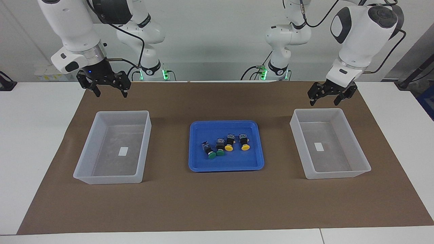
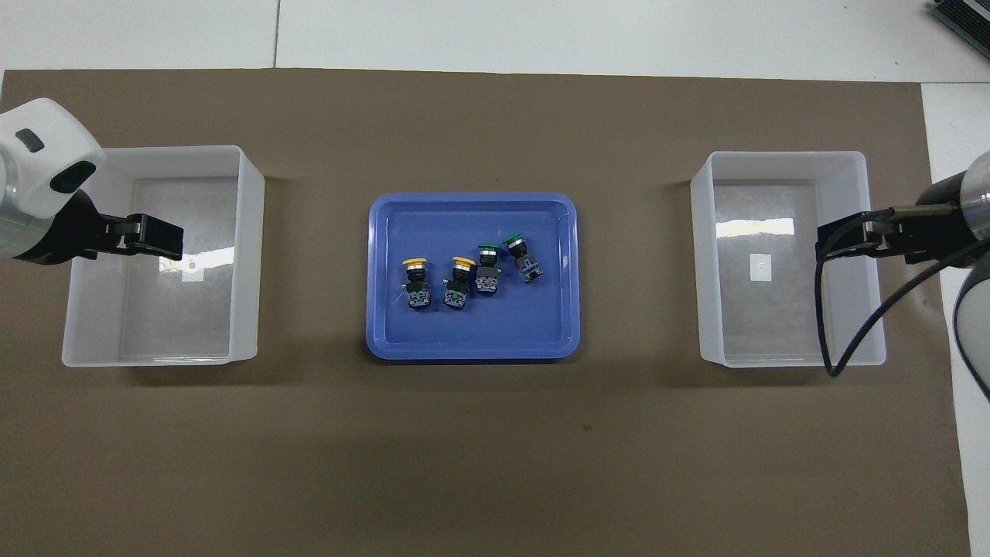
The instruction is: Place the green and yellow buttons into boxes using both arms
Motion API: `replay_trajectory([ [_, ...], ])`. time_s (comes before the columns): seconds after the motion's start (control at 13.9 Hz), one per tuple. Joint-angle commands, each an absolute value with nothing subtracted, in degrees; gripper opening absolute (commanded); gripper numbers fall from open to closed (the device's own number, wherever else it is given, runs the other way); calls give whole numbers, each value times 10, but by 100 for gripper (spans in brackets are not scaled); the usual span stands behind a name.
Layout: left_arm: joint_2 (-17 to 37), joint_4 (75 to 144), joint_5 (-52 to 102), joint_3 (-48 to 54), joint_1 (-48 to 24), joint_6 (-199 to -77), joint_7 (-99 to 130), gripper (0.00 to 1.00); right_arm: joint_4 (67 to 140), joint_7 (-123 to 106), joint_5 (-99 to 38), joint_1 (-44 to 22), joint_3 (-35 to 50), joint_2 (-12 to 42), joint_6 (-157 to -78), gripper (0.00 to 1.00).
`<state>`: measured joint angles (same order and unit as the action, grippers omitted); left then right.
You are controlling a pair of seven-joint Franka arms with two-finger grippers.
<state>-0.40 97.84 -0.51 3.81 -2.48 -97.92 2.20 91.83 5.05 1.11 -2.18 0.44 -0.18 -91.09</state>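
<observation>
While untouched, four buttons, two boxes

Blue tray on brown mat

In the overhead view the left arm is cut off by the frame's left edge and covers part of one box. The right arm runs out at the right edge, over the rim of the other box. In the facing view both arms' upper links leave the top edge. The markings on the buttons' black bodies are too small to read.
</observation>
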Motion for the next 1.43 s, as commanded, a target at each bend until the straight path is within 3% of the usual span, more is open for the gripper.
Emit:
replay_trajectory([
  [0.0, -24, 1004, -4, 39, -26, -994, 15, 100, 924, 61, 15, -20, 8, -4, -911, 100],
  [1.36, -16, 997, -4, 41, -37, -1091, 14, 100, 924, 54, 5, -13, 7, -4, -908, 100],
])
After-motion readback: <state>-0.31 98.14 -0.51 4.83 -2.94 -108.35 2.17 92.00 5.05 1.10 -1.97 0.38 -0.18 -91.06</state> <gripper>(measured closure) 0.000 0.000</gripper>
